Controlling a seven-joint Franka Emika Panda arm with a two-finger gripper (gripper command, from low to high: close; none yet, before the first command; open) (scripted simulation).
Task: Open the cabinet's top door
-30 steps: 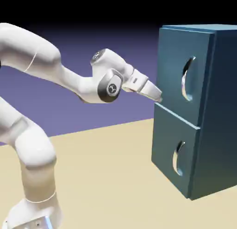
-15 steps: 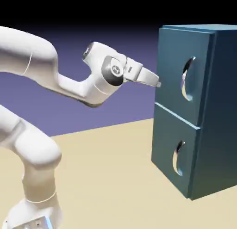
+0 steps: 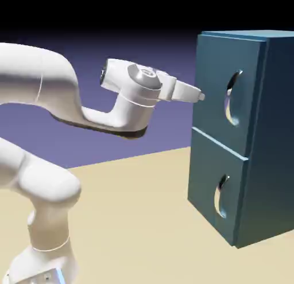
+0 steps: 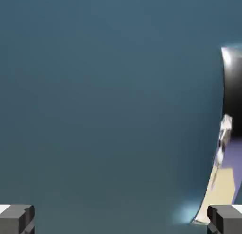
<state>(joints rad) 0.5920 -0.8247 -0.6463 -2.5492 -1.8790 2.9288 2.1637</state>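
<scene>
Just beyond the wide-spread gripper, the top door, closed.

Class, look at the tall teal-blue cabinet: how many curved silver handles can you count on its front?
2. One curved silver handle sits on the upper teal-blue door panel; the other curved silver handle is on the lower panel. None appears hidden.

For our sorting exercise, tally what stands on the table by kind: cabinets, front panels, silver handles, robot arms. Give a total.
Cabinet: 1
Front panels: 2, the top door and the lower panel
Silver handles: 2, upper handle and lower handle
Robot arm with gripper: 1
Total: 6
</scene>
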